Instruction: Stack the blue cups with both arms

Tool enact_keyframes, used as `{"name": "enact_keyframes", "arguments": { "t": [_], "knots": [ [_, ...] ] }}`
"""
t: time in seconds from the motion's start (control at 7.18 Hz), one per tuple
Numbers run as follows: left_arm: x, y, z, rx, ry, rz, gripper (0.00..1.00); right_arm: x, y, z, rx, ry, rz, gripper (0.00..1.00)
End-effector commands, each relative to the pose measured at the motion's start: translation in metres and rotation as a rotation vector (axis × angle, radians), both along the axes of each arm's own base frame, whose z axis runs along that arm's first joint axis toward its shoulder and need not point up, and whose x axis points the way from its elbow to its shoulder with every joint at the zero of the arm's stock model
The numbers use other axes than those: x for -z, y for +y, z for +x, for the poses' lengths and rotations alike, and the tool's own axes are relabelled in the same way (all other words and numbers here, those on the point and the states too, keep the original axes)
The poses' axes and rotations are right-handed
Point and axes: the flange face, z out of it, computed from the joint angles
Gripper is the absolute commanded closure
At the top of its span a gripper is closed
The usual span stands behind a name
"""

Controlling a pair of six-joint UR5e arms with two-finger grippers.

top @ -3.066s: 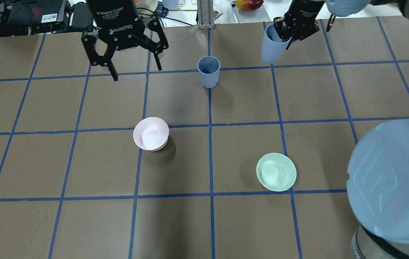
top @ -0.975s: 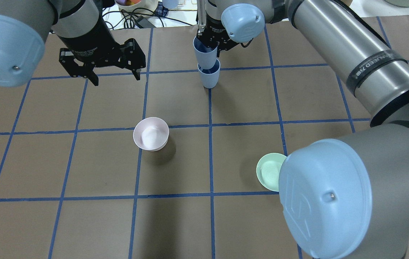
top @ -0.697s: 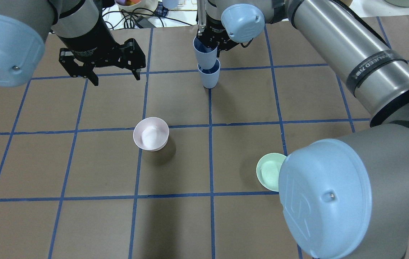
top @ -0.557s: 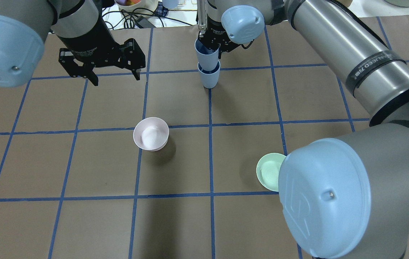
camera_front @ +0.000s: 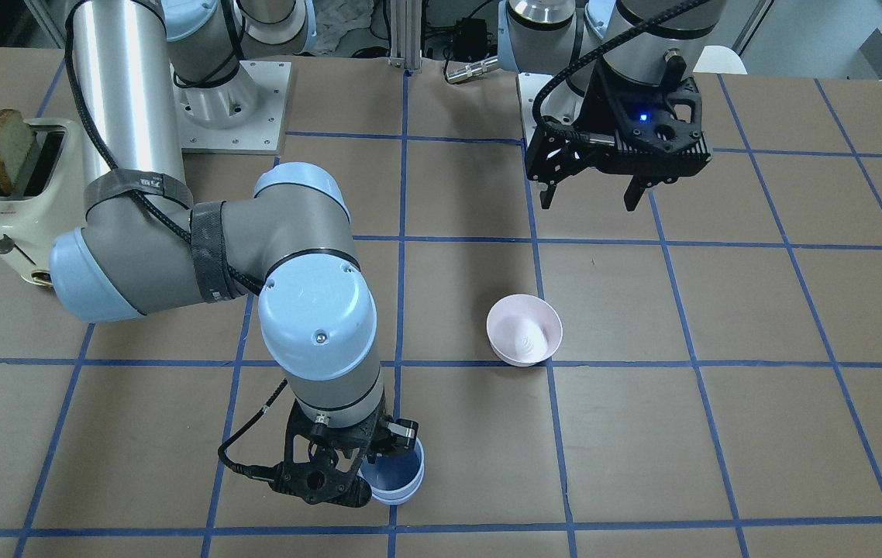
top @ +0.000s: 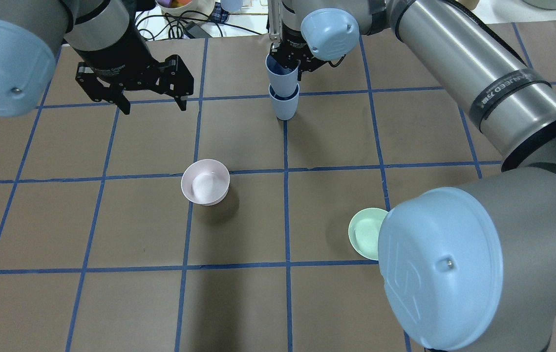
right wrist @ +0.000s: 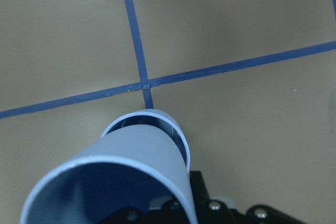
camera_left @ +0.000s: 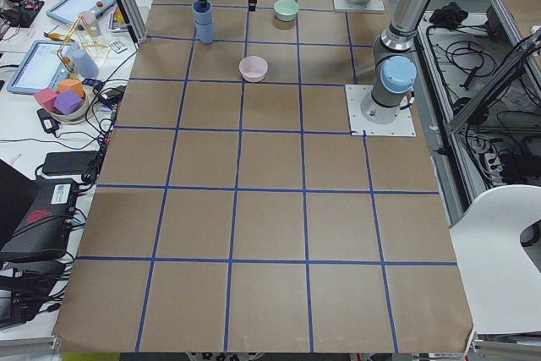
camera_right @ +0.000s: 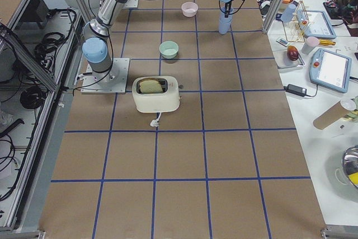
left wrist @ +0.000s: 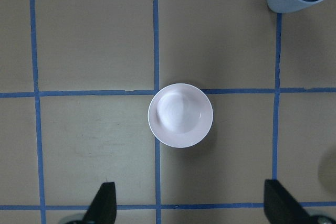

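Blue cups are about halfway nested right now. The lower cup (top: 284,106) stands upright on a blue tape line at the far middle of the table (top: 239,303). The upper cup (top: 282,77) has its bottom poked down inside it but sits high and leans a bit, so I'd say it isn't seated yet.

The right gripper (top: 292,59) is starting to let go of the upper cup's rim wall. The left gripper (top: 153,103) hangs well off to the side with its fingers spread wide and nothing between them.

Stuff that could go wrong, as I see it:
- Nothing is steadying the lower cup. Pushing the leaning cup down could shove its rim sideways and tip or slide the whole thing.
- Letting go now might leave the top cup sitting crooked, or wedged against one wall.
- If a finger sits inside the cup, lifting off could drag it back out.

The pink bowl (top: 205,182) and green bowl (top: 366,233) are well clear.
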Motion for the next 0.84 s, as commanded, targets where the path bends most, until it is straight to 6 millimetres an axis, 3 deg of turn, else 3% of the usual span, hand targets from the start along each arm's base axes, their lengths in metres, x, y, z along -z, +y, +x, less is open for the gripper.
{"name": "enact_keyframes", "arguments": {
  "t": [0.0,0.14,0.28,0.42,0.7],
  "knots": [
    [-0.001,0.000,0.001,0.003,0.000,0.000,0.00,-0.004,0.000,0.000,0.003,-0.006,-0.005,0.00],
    [-0.001,0.000,0.001,0.003,0.000,0.000,0.00,-0.015,-0.001,-0.005,0.004,-0.002,-0.018,0.00],
    [-0.001,0.000,0.001,0.003,0.000,0.000,0.00,-0.042,0.007,-0.017,0.007,-0.003,-0.027,0.00],
    [-0.001,0.000,0.001,0.003,0.000,0.000,0.00,-0.064,0.016,-0.045,0.035,0.009,0.028,0.00],
    [0.000,0.000,0.001,0.003,0.000,0.002,0.00,-0.130,0.042,-0.105,0.011,0.014,0.059,0.00]
  ]
}}
